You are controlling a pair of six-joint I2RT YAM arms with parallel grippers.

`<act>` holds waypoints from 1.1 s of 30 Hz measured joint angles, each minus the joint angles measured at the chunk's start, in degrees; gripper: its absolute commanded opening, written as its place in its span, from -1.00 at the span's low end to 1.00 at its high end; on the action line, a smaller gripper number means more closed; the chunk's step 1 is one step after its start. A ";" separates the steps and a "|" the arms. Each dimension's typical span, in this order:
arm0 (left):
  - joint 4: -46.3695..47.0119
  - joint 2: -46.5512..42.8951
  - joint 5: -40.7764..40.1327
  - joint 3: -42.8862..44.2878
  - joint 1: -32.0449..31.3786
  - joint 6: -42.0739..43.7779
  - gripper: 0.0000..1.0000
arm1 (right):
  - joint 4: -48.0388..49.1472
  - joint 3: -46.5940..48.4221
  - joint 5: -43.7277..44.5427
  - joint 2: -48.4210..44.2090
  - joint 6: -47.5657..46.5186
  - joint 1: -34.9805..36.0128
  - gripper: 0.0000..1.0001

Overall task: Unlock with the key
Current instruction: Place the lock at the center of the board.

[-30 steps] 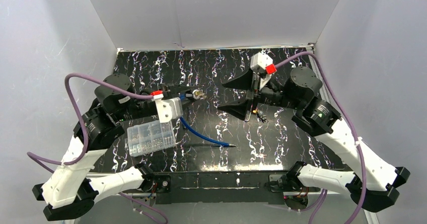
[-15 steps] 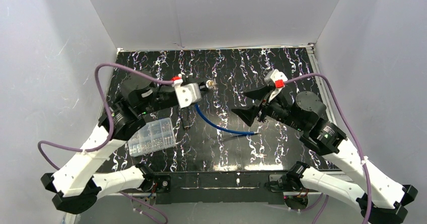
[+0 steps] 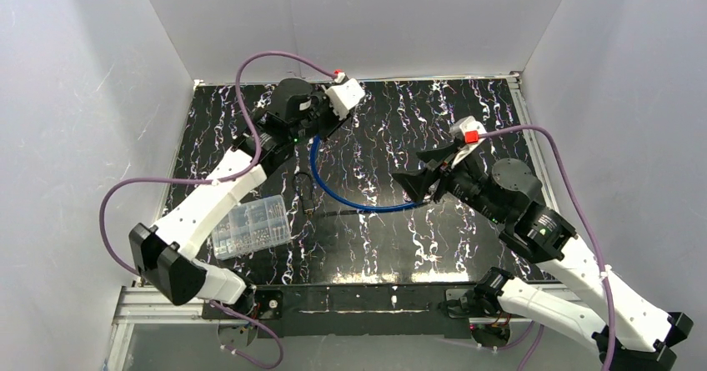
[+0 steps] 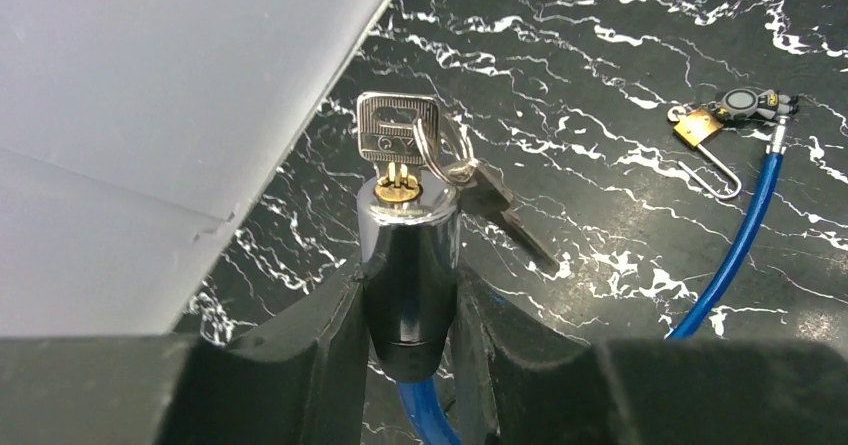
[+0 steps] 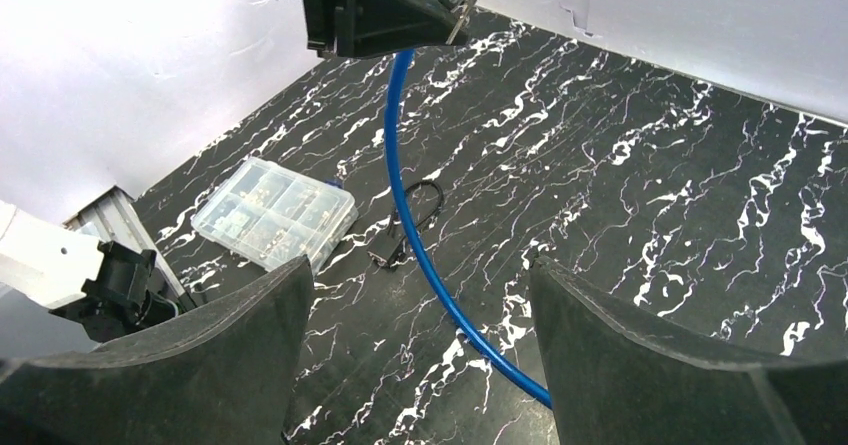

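Lock (image 4: 409,250) in left gripper (image 4: 408,300), key (image 4: 396,137) inserted

One chrome lock (image 4: 410,265) on one blue cable (image 4: 742,235). Two keys, an inserted key (image 4: 397,130) and a hanging key (image 4: 500,205), share one ring (image 4: 417,153). One small brass padlock (image 4: 700,125) at upper right. One clear parts box (image 3: 250,228). Two robot arms, left arm (image 3: 208,204) and right arm (image 3: 538,225), over one bench (image 3: 467,121).
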 measured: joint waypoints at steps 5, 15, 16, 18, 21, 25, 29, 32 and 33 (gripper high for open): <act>-2.37 6.24 1.36 3.54 1.57 -3.47 -1.00 | 0.07 -1.08 1.76 0.50 1.39 -0.06 0.70; -11.99 28.75 5.20 22.40 2.55 -4.49 -1.00 | -0.46 -7.11 6.19 -3.43 4.62 -0.30 0.67; -13.03 30.88 5.34 24.52 2.62 -4.25 -1.00 | -0.42 -7.48 6.40 -3.61 4.92 -0.34 0.67; -14.73 35.11 5.55 28.47 2.77 -3.69 -1.00 | -0.46 -8.24 6.82 -3.97 5.64 -0.36 0.66; -16.43 39.45 5.99 31.44 2.99 -2.64 -0.98 | -0.70 -9.18 7.30 -4.17 6.76 -0.36 0.65; -18.43 44.63 6.81 35.69 3.18 -0.77 -0.96 | -0.68 -10.28 7.32 -4.39 8.58 -0.36 0.63; -19.00 49.01 7.37 39.20 3.20 0.59 -0.84 | -0.70 -10.97 7.34 -4.64 10.02 -0.36 0.60; -18.97 52.39 8.26 42.21 3.20 0.97 -0.59 | -0.81 -11.22 7.36 -4.84 10.79 -0.36 0.60; -18.85 53.13 8.48 42.82 3.20 1.04 -0.48 | -1.01 -11.25 7.40 -4.97 10.98 -0.36 0.60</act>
